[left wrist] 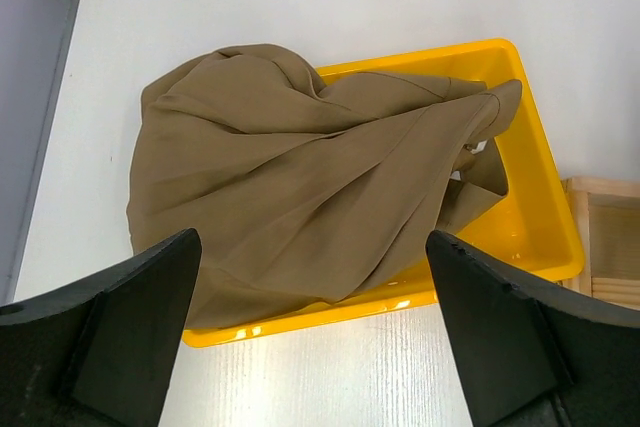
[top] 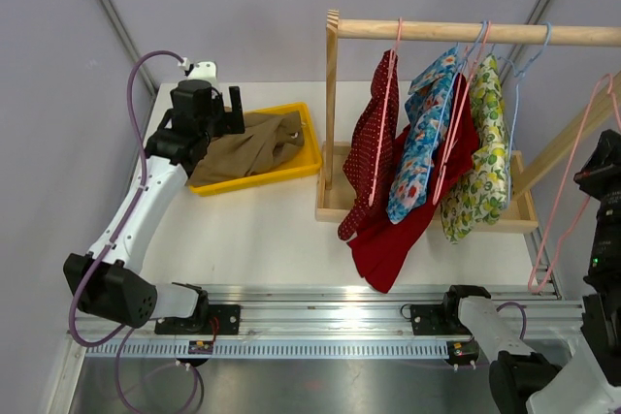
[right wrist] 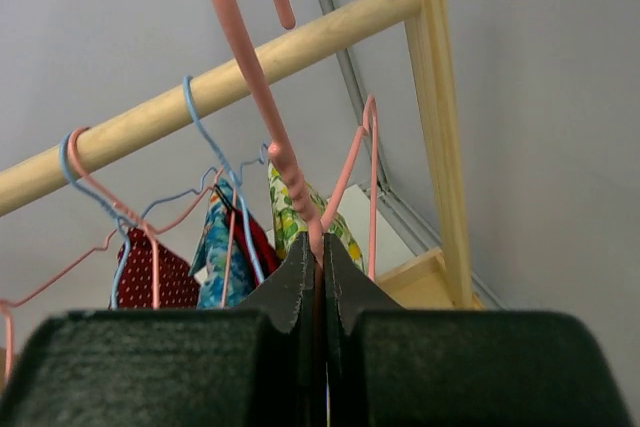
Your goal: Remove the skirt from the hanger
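Item 1. Skirt [left wrist: 300, 187], olive-brown: lay crumpled in a yellow bin [left wrist: 545, 182] at the far left of the white table [top: 262, 230], one side spilling over the bin's left rim onto the tabletop. It was off any hanger and nothing gripped it.

Item 2. Left gripper [left wrist: 312, 242]: hung above the skirt and bin with its fingers spread wide and nothing between them.

Item 3. Right gripper [right wrist: 321, 247]: stood at the right edge of the table, raised, its fingers pressed together and pinching the wire of an empty pink hanger [right wrist: 250, 72]. In the top view the hanger slanted down and to the left from the claw, clear of the rail.

Item 4. Wooden clothes rack, rail [top: 466, 33] on a tray base, right of the bin. Hung from it on pink and blue hangers:
- a red polka-dot garment [top: 372, 152]
- a blue floral garment [top: 427, 138]
- a plain red garment [top: 408, 230]
- a green and yellow print garment [top: 485, 143]
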`<state>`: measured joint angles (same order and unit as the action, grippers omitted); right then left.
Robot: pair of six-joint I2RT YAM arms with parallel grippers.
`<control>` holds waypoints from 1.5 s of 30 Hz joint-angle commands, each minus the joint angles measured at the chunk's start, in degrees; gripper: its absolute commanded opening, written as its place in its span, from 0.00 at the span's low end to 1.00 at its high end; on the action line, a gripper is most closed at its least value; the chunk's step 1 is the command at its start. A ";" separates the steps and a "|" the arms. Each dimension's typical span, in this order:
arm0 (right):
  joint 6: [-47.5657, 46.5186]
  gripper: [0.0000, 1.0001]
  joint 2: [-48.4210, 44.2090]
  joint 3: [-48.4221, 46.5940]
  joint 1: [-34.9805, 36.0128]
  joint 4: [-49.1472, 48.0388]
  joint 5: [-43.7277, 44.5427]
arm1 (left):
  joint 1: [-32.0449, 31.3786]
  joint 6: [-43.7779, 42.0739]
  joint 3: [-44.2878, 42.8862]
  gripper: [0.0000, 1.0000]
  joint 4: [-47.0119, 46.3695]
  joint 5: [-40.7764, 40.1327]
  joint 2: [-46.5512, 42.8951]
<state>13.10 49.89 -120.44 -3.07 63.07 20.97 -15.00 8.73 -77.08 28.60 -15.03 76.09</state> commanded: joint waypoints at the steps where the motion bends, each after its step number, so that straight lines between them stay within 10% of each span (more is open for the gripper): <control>1: -5.45 0.00 3.02 1.70 0.61 -12.87 5.48 | -0.20 0.94 0.53 0.99 -2.85 1.75 -2.18; 19: -24.70 0.00 18.58 7.14 -0.09 -29.58 -11.73 | -0.20 0.15 0.88 0.99 -2.94 1.76 -4.29; 42: -7.22 0.00 16.12 21.92 -14.24 -28.35 -7.90 | -0.20 0.67 0.88 0.99 -2.58 3.77 -4.73; 43: -5.82 0.08 15.86 21.57 -14.24 -27.22 -6.05 | -0.20 0.67 0.96 0.99 -2.58 3.95 -4.73; 45: -5.54 0.67 14.98 20.08 -14.24 -26.07 -3.58 | -0.20 0.67 0.97 0.99 -2.59 4.04 -4.64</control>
<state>5.19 67.13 -98.15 -16.78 36.14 10.94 -15.00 9.04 -76.34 28.58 -12.36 73.14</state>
